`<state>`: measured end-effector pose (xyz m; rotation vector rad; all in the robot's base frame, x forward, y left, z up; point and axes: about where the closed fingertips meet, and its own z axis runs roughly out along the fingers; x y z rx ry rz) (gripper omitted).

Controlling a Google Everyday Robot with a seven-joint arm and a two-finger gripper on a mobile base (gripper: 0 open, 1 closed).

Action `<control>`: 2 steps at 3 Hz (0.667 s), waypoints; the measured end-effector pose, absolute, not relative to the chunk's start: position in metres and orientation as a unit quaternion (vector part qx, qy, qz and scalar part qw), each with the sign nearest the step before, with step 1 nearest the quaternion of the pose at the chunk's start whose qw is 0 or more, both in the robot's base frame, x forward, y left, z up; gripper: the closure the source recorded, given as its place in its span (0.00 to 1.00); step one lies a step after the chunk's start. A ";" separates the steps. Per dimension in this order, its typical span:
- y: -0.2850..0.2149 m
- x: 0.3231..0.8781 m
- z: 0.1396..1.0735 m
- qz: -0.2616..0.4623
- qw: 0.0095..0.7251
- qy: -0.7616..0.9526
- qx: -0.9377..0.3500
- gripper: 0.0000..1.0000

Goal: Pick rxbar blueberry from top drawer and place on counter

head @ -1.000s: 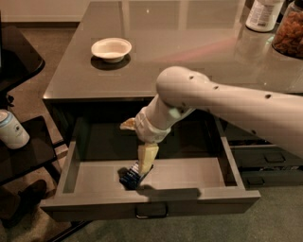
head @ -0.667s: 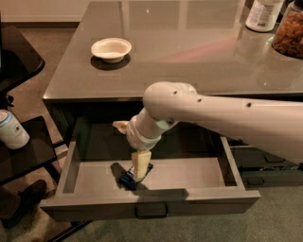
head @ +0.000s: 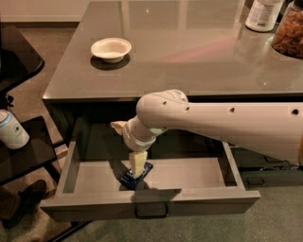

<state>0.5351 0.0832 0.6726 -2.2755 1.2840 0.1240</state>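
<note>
The top drawer stands pulled out below the counter, its small handle on the front. The rxbar blueberry, a small dark-blue wrapper, lies on the drawer floor left of the middle, near the front wall. My gripper points steeply down into the drawer, and its tip rests on the middle of the bar. My pale arm comes in from the right across the drawer opening and hides the back of the drawer.
A white bowl sits on the counter at the left. A white container and a jar of snacks stand at the counter's far right. A black shelf at the left carries a can. Narrower drawers lie to the right.
My gripper has shifted a little within the drawer and now stands tilted over the bar. The bar has not moved and lies with its middle under the tip.
</note>
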 end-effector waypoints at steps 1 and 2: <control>0.073 0.538 0.669 0.037 0.236 0.464 -0.853 0.00; 0.063 0.539 0.660 0.025 0.196 0.454 -0.869 0.00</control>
